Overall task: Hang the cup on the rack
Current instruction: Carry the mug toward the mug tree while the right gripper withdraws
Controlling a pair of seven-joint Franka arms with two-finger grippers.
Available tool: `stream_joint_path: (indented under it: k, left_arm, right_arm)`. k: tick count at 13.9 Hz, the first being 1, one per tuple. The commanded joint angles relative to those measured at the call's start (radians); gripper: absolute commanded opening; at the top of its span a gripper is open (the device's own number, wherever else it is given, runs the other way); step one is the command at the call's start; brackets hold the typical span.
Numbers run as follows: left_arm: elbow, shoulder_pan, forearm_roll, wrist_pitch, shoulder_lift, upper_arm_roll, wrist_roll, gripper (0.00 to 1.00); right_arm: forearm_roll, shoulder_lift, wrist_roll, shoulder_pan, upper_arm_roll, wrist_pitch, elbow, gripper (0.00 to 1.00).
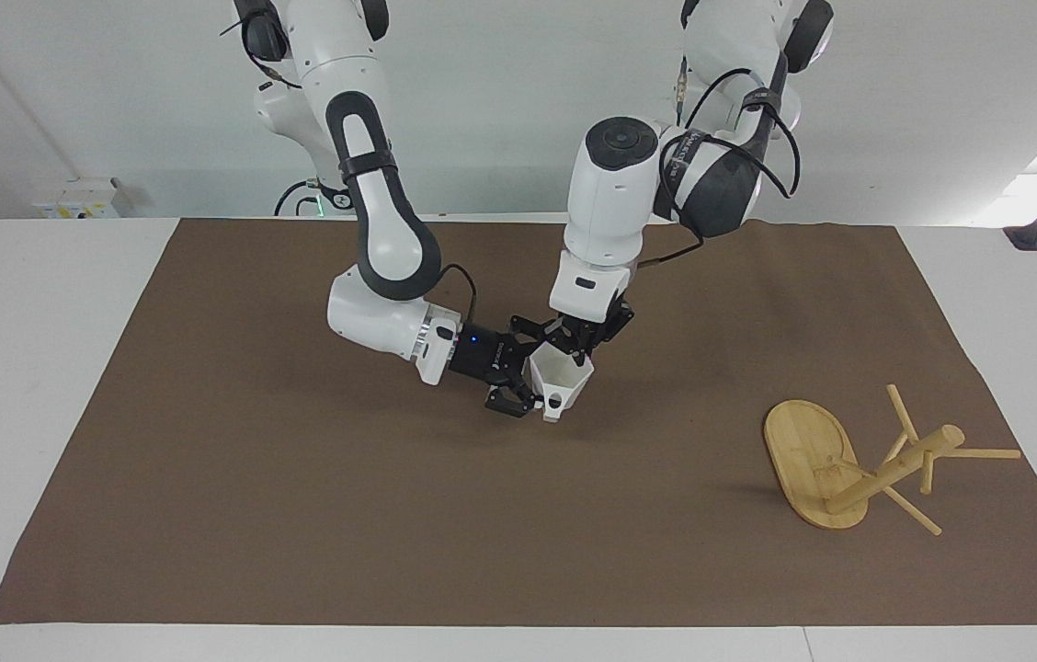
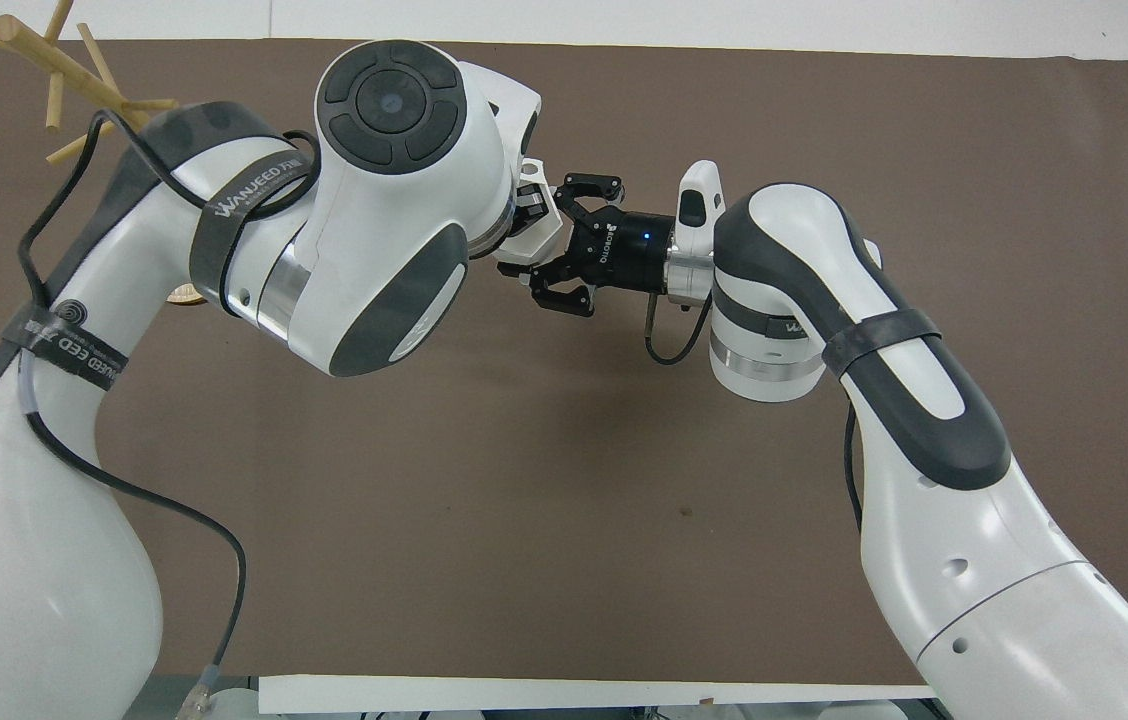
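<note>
The white faceted cup (image 1: 566, 375) is upright over the middle of the brown mat, its looped handle low and facing away from the robots. My right gripper (image 1: 529, 370) lies level and low beside it, shut on the cup's sides. My left gripper (image 1: 578, 340) points down onto the cup's rim from above. In the overhead view only an edge of the cup (image 2: 536, 238) shows past the left arm's wrist, with the right gripper (image 2: 534, 235) at it. The bamboo rack (image 1: 811, 452) stands upright toward the left arm's end, post and pegs sticking out.
The brown mat (image 1: 298, 515) covers most of the white table. The rack's pegs (image 2: 54, 70) show at the top corner of the overhead view. The left arm's bulky wrist (image 2: 384, 200) hangs over the cup.
</note>
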Motion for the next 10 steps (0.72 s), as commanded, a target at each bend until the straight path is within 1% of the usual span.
stream_joint_path:
  k: [1,3,4,6,7,8,9,10]
  left_arm:
    - [0.035,-0.009,-0.006,0.017,0.007,0.043,-0.06,0.0]
    - [0.037,-0.007,0.001,0.032,0.001,0.062,-0.106,0.0]
    - [0.036,-0.006,0.001,0.032,0.0,0.076,-0.111,0.0]
    - [0.023,-0.003,0.011,0.033,-0.026,0.096,-0.128,0.0]
    - [0.013,0.008,0.013,0.04,-0.036,0.099,-0.133,0.0]
    - [-0.003,0.02,0.014,0.071,-0.049,0.106,-0.137,0.0]
    - [-0.059,0.045,0.014,0.125,-0.08,0.109,-0.137,0.0]
    - [-0.145,0.071,0.017,0.195,-0.136,0.109,-0.134,0.0]
  right_arm:
    - [0.018,0.007,0.001,-0.004,0.004,-0.01,0.008,1.0]
    - [0.008,-0.006,0.006,-0.016,-0.005,-0.013,0.003,1.0]
    - [-0.017,-0.02,0.004,-0.051,-0.007,-0.024,-0.003,1.0]
    - [-0.108,-0.063,0.004,-0.128,-0.007,-0.121,-0.047,1.0]
    - [-0.183,-0.08,0.004,-0.196,-0.008,-0.201,-0.061,1.0]
    - [-0.292,-0.083,0.004,-0.275,-0.008,-0.288,-0.058,1.0]
    - [-0.393,-0.083,0.004,-0.354,-0.007,-0.371,-0.049,1.0]
    - [-0.473,-0.083,0.006,-0.431,-0.007,-0.44,-0.029,1.0]
